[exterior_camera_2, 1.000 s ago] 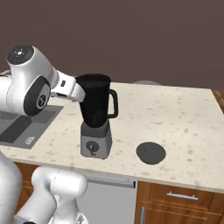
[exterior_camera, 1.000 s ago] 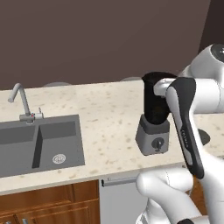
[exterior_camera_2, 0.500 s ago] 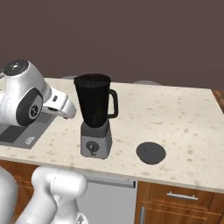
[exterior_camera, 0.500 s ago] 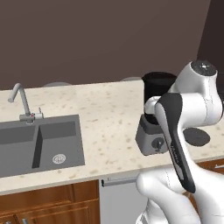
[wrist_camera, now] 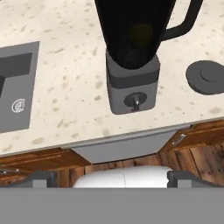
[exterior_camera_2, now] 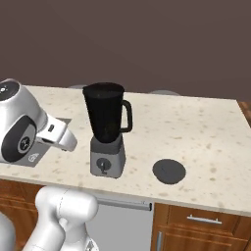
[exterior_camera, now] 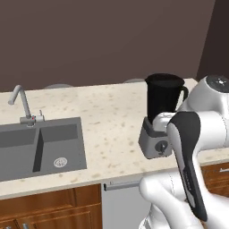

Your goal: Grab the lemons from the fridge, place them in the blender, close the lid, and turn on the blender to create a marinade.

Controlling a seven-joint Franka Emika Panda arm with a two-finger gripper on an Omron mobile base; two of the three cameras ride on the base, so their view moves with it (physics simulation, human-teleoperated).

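The gripper point(wrist_camera: 112, 177) shows as two dark fingertips at the bottom corners of the hand view, spread as wide as they go with nothing between them. It hangs out past the counter's point(wrist_camera: 65, 65) front edge, looking down at the wooden cabinet fronts and the speckled worktop beyond. Straight ahead of the jaws stands the blender point(wrist_camera: 131, 52), its dark jar upright on a grey base with the dial facing the hand; something yellowish glints dimly inside the jar, likely a lemon, though it is too dark to be sure. The lid point(wrist_camera: 206, 77), a flat dark disc, lies on the counter just beside the blender on its handle side, apart from the base and not touching it. From the hand it sits ahead and off to the right, but the coming move probably swings the other way, off to the left, away from the blender and the disc. In the right base view the lid point(exterior_camera_2: 169, 171) lies in front of and to the right of the blender point(exterior_camera_2: 107, 128), whose mouth is uncovered. A sink point(exterior_camera: 40, 145) sits well apart on the other side.
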